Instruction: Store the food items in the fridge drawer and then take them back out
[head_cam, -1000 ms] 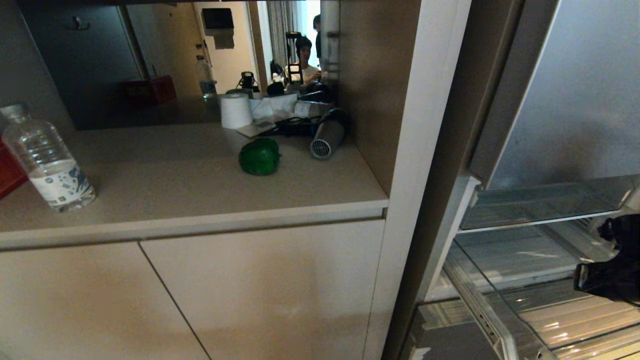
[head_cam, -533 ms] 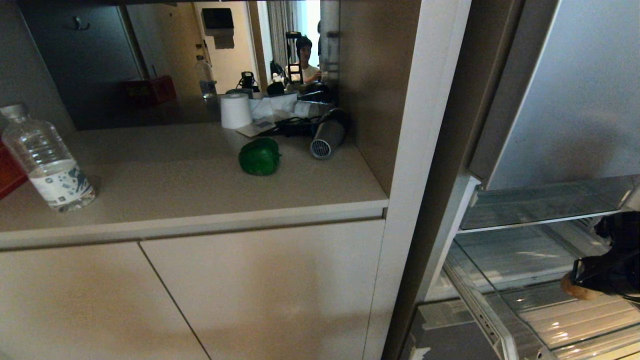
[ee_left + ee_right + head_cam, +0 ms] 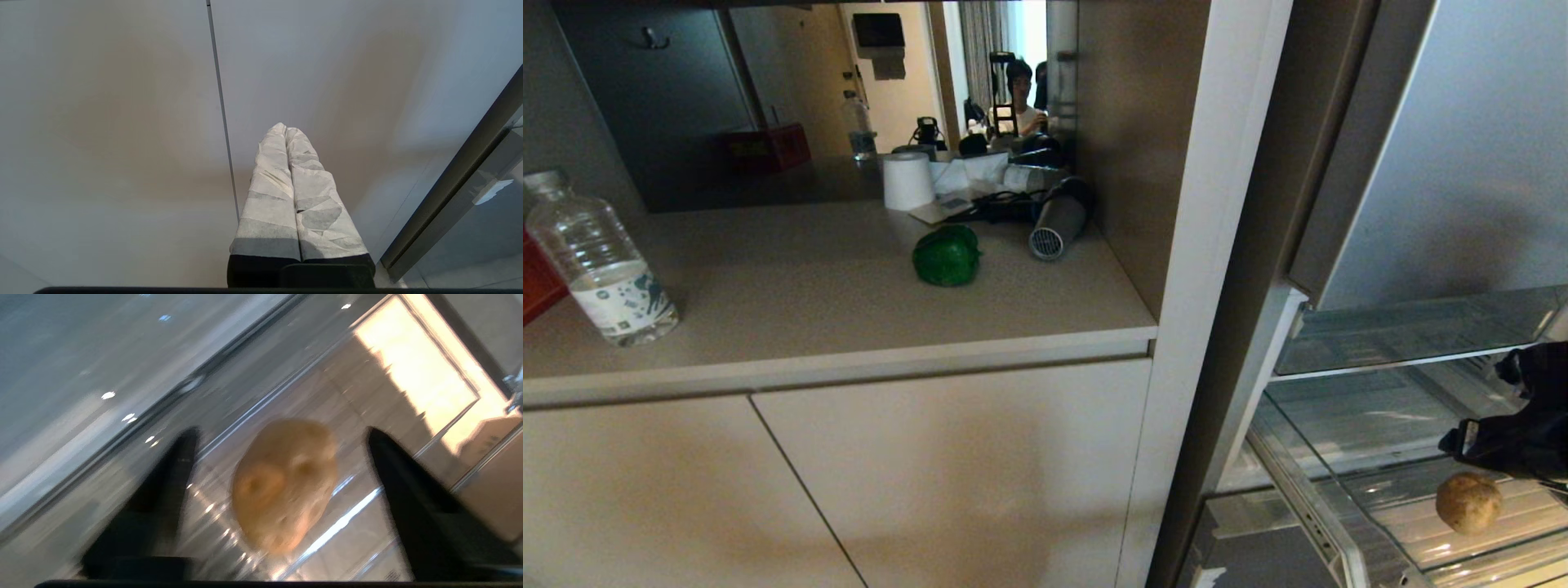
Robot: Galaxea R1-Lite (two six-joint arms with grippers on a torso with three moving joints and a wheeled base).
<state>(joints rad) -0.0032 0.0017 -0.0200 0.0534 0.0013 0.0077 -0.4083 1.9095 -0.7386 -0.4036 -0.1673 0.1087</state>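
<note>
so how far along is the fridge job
Done: the potato lies in the clear drawer, free of the right gripper, whose fingers stand apart either side of it. In hand: that gripper hangs just above the potato. Left: the pepper sits on the counter by the hair dryer, then both items come back out. The left gripper is shut, parked by the cabinet.

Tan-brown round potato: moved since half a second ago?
Yes. The tan-brown round potato dropped from the open right gripper onto the clear fridge drawer floor.
</note>
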